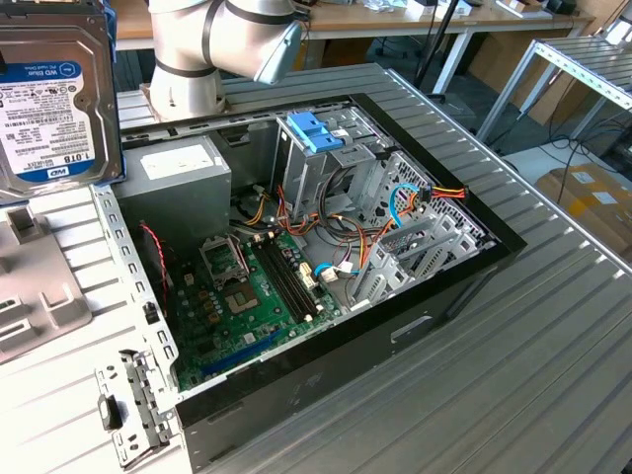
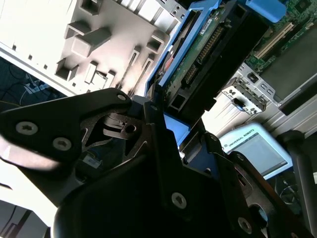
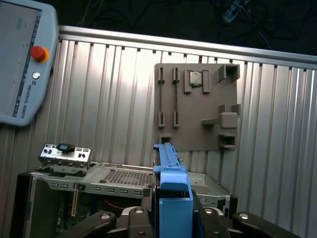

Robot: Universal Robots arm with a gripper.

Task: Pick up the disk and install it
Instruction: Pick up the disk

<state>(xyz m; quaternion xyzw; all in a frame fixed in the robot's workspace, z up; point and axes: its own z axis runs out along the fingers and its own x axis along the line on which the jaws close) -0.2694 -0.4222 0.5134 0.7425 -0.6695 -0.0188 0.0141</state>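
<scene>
A ribbed metal table (image 1: 553,326) carries the open case (image 1: 326,365), its motherboard (image 1: 247,306) exposed. The arm (image 1: 227,39) rises behind it. The disk (image 1: 54,109) hangs at the exterior view's left, outside the case, label showing. In the first wrist view the gripper (image 3: 172,218) is clamped on its blue rails. A blue bracket (image 1: 314,130) sits in the drive cage

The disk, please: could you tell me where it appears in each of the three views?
Exterior view: disk at the exterior view's upper left, label showing.
First wrist view: disk edge-on in the gripper.
Second wrist view: disk circuit side facing, past the gripper.
Shared landmark: grey slotted plate.
</scene>
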